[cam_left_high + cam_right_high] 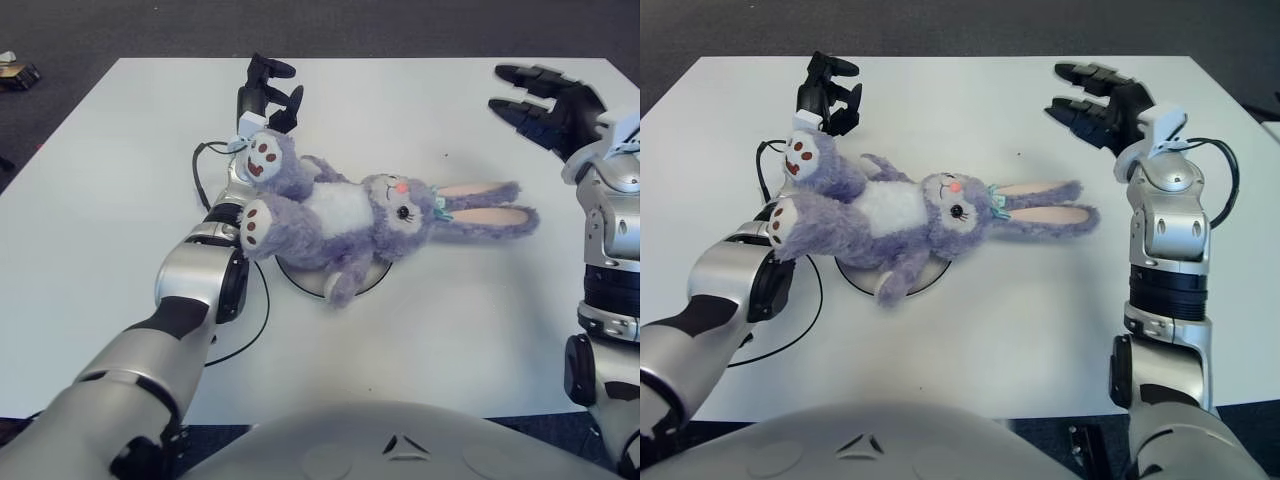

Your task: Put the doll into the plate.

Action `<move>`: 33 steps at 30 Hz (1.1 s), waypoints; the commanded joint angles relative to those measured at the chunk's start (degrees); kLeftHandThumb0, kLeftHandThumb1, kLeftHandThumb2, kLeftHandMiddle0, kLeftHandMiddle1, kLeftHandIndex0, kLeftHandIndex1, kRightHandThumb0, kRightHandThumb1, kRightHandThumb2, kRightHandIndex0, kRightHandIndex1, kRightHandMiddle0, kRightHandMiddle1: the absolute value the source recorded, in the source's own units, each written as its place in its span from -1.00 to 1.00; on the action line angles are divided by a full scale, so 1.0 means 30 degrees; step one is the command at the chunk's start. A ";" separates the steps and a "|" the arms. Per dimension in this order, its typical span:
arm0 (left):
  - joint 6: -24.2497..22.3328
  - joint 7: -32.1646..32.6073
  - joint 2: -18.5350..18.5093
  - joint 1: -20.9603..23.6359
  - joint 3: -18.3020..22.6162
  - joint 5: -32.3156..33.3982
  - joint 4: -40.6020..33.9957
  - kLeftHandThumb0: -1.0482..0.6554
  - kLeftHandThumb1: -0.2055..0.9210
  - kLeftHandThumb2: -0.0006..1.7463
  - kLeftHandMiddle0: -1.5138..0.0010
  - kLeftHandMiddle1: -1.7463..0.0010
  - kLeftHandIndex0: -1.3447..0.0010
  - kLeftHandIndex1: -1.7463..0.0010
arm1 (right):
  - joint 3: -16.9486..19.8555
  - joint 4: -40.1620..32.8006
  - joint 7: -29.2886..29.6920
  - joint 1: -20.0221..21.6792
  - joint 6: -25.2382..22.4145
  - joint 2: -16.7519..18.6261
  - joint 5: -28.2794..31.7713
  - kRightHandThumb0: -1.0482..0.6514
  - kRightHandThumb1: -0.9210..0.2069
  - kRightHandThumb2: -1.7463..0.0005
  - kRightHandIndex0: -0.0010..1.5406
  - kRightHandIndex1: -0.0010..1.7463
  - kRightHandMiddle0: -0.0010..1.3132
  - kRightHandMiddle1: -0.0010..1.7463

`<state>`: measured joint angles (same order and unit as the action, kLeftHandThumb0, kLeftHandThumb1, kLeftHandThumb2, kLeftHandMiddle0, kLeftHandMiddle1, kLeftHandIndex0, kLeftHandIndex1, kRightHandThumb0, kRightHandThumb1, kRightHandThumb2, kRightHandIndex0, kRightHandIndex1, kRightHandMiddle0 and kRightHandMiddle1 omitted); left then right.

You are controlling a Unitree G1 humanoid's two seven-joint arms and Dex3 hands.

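A purple plush bunny doll (345,215) lies on its back across a small white plate (305,281), hiding most of it. Its feet point left and its long ears (485,212) stretch right over the white table (420,330). My left hand (270,95) is just behind the doll's raised foot with its dark fingers mostly curled, holding nothing. My right hand (538,103) is lifted at the far right, above and beyond the ear tips, fingers spread and apart from the doll.
A black cable (263,310) loops on the table beside my left forearm and the plate. A small dark object (18,72) lies on the floor past the table's far left corner. The table's right edge runs to the right of my right arm.
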<state>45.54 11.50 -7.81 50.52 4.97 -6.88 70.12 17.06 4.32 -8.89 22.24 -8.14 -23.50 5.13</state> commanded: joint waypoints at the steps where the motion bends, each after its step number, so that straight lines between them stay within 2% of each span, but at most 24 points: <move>1: -0.0003 -0.0542 -0.0065 -0.0307 0.0438 0.0707 -0.0460 0.22 0.82 -0.35 0.52 -0.97 0.57 -0.62 | 0.0101 0.0351 0.0594 -0.0163 0.1328 0.0233 -0.0259 -0.14 -1.00 0.95 0.33 -0.89 -0.08 -0.28; 2: -0.0112 -0.0829 -0.0053 -0.0498 0.0715 0.1112 -0.0640 0.22 0.82 -0.35 0.52 -0.97 0.57 -0.62 | 0.0095 0.0529 0.0943 -0.0391 0.1794 0.0411 -0.0479 -0.01 -0.99 0.96 0.24 -0.57 -0.05 -0.01; 3: -0.0186 -0.0993 0.0000 -0.0702 0.0896 0.1402 -0.0816 0.22 0.82 -0.35 0.52 -0.97 0.57 -0.62 | 0.0146 0.0746 0.1320 -0.0582 0.2249 0.0656 -0.0589 0.08 -1.00 0.97 0.17 -0.35 -0.04 0.17; 6: -0.0292 -0.1193 0.0085 -0.0958 0.1034 0.1677 -0.1086 0.22 0.81 -0.34 0.51 -0.97 0.57 -0.62 | 0.0186 0.1125 0.1881 -0.0716 0.2908 0.1004 -0.0639 0.18 -1.00 0.95 0.05 -0.06 -0.08 0.41; 14: -0.0471 -0.1381 0.0121 -0.1119 0.1077 0.1836 -0.1390 0.22 0.78 -0.32 0.50 -0.97 0.57 -0.63 | 0.0067 0.1497 0.2310 -0.0710 0.3468 0.1092 -0.0624 0.23 -1.00 0.96 0.03 0.05 -0.06 0.50; 15: -0.0726 -0.1409 0.0367 -0.1399 0.1236 0.2136 -0.1644 0.22 0.78 -0.31 0.50 -0.97 0.57 -0.63 | 0.0137 0.2338 0.3090 -0.0808 0.4261 0.1689 -0.0786 0.23 -1.00 0.96 0.03 0.05 -0.06 0.50; 16: -0.0922 -0.1429 0.0551 -0.1612 0.1353 0.2363 -0.1840 0.22 0.76 -0.29 0.49 -0.97 0.56 -0.63 | 0.0190 0.2972 0.3676 -0.0881 0.4859 0.2137 -0.0909 0.23 -0.91 0.83 -0.01 0.13 -0.11 0.54; 17: -0.1080 -0.1449 0.0676 -0.1769 0.1427 0.2523 -0.2009 0.22 0.73 -0.26 0.49 -0.98 0.55 -0.64 | 0.0212 0.3446 0.4089 -0.0920 0.5322 0.2428 -0.0989 0.23 -0.70 0.53 -0.08 0.30 -0.20 0.64; 19: -0.1401 -0.1530 0.0872 -0.1972 0.1492 0.2740 -0.2294 0.22 0.70 -0.23 0.48 -0.98 0.55 -0.64 | 0.0299 0.4040 0.4828 -0.0795 0.5678 0.2839 -0.0994 0.23 -0.47 0.16 -0.19 0.57 -0.36 0.81; 21: -0.1626 -0.1587 0.0964 -0.2095 0.1508 0.2837 -0.2531 0.22 0.68 -0.21 0.47 -0.98 0.54 -0.65 | 0.0317 0.4398 0.5225 -0.0683 0.5932 0.2990 -0.0979 0.23 -0.26 -0.13 -0.25 0.76 -0.42 0.92; 24: -0.1972 -0.1938 0.1100 -0.2279 0.1536 0.3111 -0.2875 0.22 0.67 -0.20 0.47 -0.98 0.54 -0.65 | 0.0456 0.4937 0.5551 -0.0513 0.6519 0.3292 -0.0673 0.23 -0.16 -0.28 -0.28 0.87 -0.45 0.97; 29: -0.2221 -0.2069 0.1139 -0.2410 0.1565 0.3169 -0.3196 0.22 0.66 -0.19 0.46 -0.98 0.54 -0.65 | 0.0438 0.5243 0.5661 -0.0425 0.6835 0.3303 -0.0636 0.23 -0.11 -0.34 -0.30 0.92 -0.47 1.00; 33: -0.3254 -0.3468 0.1385 -0.2907 0.1683 0.3940 -0.3706 0.22 0.66 -0.19 0.46 -0.99 0.53 -0.64 | 0.1165 0.7146 0.5656 0.0045 0.9244 0.4639 0.0919 0.23 -0.12 -0.34 -0.35 0.98 -0.41 0.94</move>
<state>38.02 3.61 -4.19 43.23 9.69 3.47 60.48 19.00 22.65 7.75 21.32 15.28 -11.91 5.29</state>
